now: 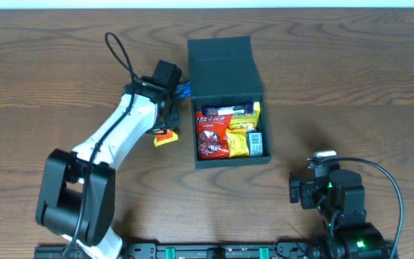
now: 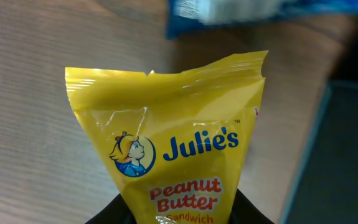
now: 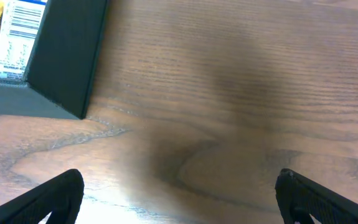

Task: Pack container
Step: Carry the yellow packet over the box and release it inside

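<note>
The dark teal-green square cardboard container (image 1: 222,63) sits mid-table, nearer the far edge of the brown wooden table (image 1: 351,79). Its flap lid is folded back, and red and yellow snack packets (image 1: 214,138) lie inside. Just off its left wall, the left gripper (image 1: 166,128) pinches the middle of a yellow Julie's peanut butter sandwich packet (image 2: 172,143). A blue foil packet (image 1: 183,90) lies just beyond it, toward the far edge. The right gripper (image 3: 182,202) holds its fingers spread wide over bare wood by the container's near right corner.
</note>
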You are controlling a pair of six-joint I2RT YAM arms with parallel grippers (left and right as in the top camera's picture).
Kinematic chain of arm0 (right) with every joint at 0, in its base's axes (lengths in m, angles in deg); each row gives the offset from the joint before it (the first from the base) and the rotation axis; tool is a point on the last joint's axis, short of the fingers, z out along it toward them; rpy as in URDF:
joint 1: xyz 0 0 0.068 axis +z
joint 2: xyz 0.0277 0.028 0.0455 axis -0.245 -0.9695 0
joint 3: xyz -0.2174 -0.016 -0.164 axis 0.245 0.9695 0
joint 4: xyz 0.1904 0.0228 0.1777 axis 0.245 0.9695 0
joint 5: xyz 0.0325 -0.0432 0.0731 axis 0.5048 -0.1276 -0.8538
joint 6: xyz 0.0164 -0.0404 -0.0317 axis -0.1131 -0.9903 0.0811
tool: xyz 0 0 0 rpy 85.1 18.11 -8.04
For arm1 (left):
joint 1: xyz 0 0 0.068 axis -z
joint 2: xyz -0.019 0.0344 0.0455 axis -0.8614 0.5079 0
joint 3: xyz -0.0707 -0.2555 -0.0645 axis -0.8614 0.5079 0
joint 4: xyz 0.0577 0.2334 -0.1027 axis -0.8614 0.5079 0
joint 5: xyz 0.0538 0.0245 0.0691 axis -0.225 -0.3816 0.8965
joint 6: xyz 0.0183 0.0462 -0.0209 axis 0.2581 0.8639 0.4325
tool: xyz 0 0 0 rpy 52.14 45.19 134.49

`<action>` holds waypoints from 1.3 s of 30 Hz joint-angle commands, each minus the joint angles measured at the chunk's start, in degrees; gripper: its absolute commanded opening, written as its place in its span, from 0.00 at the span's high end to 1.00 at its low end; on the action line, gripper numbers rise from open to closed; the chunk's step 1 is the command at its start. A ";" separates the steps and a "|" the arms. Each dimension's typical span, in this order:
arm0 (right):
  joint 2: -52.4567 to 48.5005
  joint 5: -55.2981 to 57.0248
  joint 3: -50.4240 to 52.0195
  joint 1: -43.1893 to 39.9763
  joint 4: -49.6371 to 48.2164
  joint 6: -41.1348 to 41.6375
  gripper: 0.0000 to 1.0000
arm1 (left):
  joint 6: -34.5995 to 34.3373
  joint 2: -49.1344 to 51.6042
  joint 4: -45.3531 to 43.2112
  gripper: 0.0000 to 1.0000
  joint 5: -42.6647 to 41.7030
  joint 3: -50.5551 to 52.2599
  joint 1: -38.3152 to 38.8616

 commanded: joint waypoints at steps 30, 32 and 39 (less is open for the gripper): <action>0.24 0.42 0.02 -0.48 0.07 0.20 0.01 | 4.20 -4.61 -5.55 0.63 -6.43 -1.84 17.16; 0.24 0.42 0.02 -0.50 0.07 0.20 0.01 | 3.56 -4.61 -4.59 0.63 -2.29 -1.84 17.20; 0.24 0.42 0.02 -0.50 0.07 0.20 0.01 | 2.49 -3.76 -2.80 0.76 0.42 -1.81 17.27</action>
